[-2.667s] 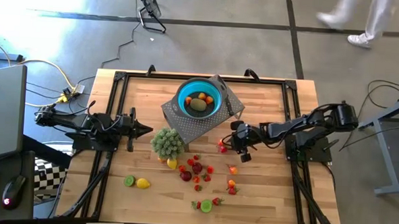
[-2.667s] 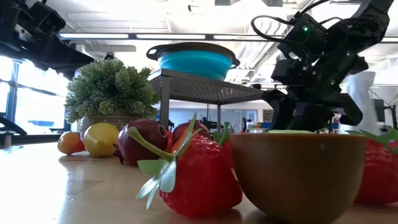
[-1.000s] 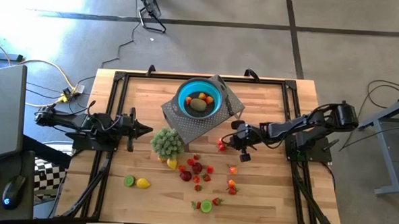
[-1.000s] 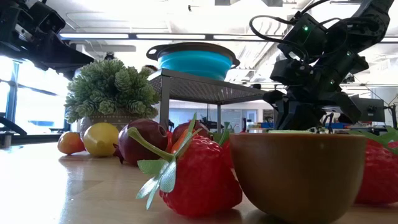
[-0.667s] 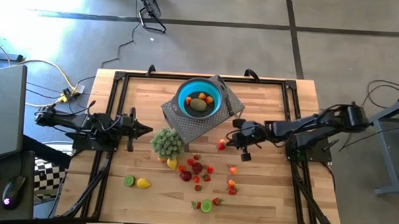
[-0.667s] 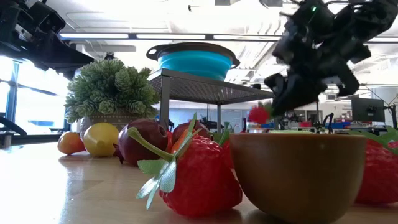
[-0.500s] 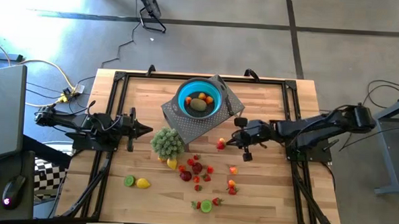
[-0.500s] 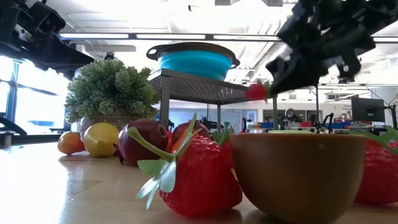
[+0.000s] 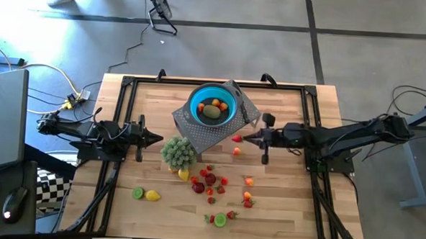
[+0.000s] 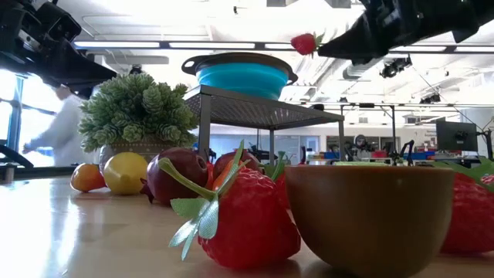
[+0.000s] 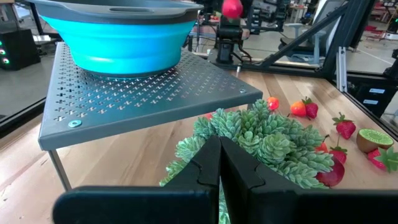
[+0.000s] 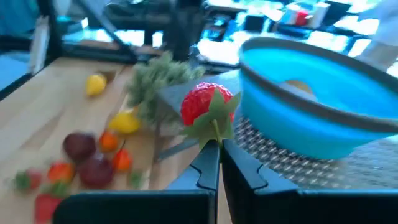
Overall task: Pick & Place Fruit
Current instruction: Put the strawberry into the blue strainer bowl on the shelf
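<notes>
A: Where is the strawberry (image 12: pixel 205 104) now?

B: The right gripper (image 9: pixel 245 138) pinches it by the green leaves, in the air, at about four o'clock from the blue bowl (image 9: pixel 214 104) (beside the edge of the metal stand (image 9: pixel 198 135)).

A: How does it point?

B: Its long axis lies along the fingers, the leaf end at the fingertips, the red tip toward the bowl.

A: And the left gripper (image 9: pixel 157 138)?

B: Pressed together, holding nothing, at nine o'clock from the green plant (image 9: pixel 178 152).

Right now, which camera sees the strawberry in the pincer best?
The right wrist view: the strawberry fills the middle, pinched by its leaves. The low view and left wrist view show it small; the high view shows a red dot.
</notes>
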Action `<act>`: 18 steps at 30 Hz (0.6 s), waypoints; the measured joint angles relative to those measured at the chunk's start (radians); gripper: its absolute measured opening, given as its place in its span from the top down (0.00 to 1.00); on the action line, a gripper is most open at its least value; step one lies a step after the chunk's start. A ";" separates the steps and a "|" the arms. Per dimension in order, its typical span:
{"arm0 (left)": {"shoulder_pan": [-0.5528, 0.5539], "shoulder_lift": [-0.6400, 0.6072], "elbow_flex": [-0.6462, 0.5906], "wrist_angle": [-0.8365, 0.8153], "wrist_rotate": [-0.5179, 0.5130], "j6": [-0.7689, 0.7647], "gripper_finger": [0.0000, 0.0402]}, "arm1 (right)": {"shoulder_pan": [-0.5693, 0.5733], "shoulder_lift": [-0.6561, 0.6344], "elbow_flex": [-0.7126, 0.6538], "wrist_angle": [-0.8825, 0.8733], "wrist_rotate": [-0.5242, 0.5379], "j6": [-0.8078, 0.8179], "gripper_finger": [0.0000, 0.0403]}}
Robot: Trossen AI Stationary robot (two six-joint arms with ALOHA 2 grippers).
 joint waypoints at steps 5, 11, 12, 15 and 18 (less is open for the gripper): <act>0.000 0.000 0.000 0.000 0.000 0.000 1.00 | -0.001 0.001 0.000 0.018 0.117 0.002 0.99; 0.000 0.000 0.000 0.000 0.000 0.000 1.00 | -0.001 0.001 0.000 0.044 0.179 0.075 0.99; 0.000 0.000 0.000 0.000 0.000 0.000 1.00 | -0.001 0.002 0.000 0.050 0.179 0.079 0.99; 0.000 0.000 0.000 0.000 0.000 0.000 1.00 | -0.001 0.014 0.000 0.102 0.179 0.081 0.99; 0.000 0.000 0.000 0.000 0.000 0.000 1.00 | -0.001 0.022 0.001 0.156 0.179 0.079 0.99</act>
